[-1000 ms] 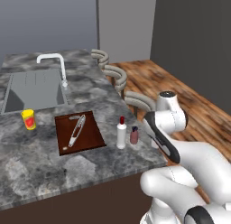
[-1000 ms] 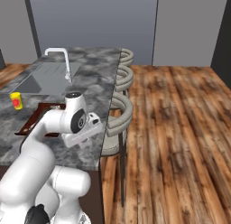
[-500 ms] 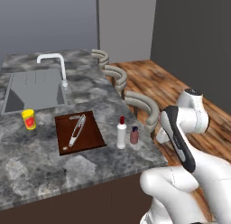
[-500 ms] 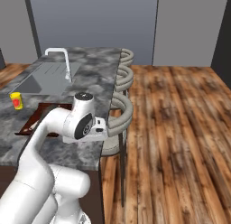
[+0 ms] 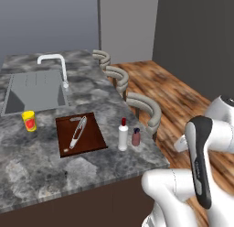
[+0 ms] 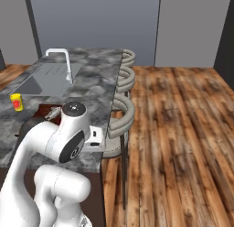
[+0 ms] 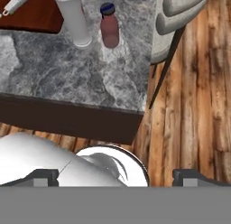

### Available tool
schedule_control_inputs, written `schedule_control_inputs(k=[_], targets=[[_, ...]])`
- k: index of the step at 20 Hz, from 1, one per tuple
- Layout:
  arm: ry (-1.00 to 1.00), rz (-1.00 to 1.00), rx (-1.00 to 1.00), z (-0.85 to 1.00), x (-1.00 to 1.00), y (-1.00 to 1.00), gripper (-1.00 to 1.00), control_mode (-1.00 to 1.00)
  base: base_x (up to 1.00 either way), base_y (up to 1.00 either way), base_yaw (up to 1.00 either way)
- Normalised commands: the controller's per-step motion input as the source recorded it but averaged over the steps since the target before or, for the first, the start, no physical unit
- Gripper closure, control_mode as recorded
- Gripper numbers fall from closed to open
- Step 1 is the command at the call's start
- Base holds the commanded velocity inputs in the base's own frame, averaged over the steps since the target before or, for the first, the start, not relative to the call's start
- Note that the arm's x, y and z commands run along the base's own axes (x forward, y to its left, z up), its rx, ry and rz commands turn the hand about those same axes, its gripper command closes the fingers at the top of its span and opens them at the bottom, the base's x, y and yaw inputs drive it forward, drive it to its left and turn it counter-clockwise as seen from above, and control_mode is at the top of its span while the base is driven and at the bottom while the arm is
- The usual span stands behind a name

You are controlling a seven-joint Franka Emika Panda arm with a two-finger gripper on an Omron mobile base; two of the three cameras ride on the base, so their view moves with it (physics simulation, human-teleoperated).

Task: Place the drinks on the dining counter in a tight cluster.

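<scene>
Grey marbled counter (image 5: 41, 175), left base view: white bottle (image 5: 123, 135) and pinkish-red bottle (image 5: 136, 137) side by side right of centre, near the edge | right base view: arm blocks both | hand view: bottles upper left, pincer (image 7: 115, 177) tips spread, empty | judgement: light, rigid, likely slippery; grip mid-body.

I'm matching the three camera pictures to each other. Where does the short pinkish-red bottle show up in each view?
Left base view: short pinkish-red bottle stands near the dining counter edge, right of the white bottle.
Right base view: I cannot find it; the arm covers that stretch of counter.
Hand view: near the top, right of the white bottle.
Shared landmark: the nearest stool, beside the counter edge.
</scene>
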Motion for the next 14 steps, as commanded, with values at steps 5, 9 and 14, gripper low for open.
schedule_control_inputs(k=[5,9,14], targets=[[-0.04,-0.21,0.0,0.3,-0.46,0.02,-1.0,-1.0,0.0,0.0,0.0],[-0.04,-0.17,0.0,0.0,-0.15,0.43,-1.0,-1.0,0.0,0.0,0.0],[-0.05,-0.07,0.0,0.0,-0.11,0.65,-1.0,-1.0,0.0,0.0,0.0]])
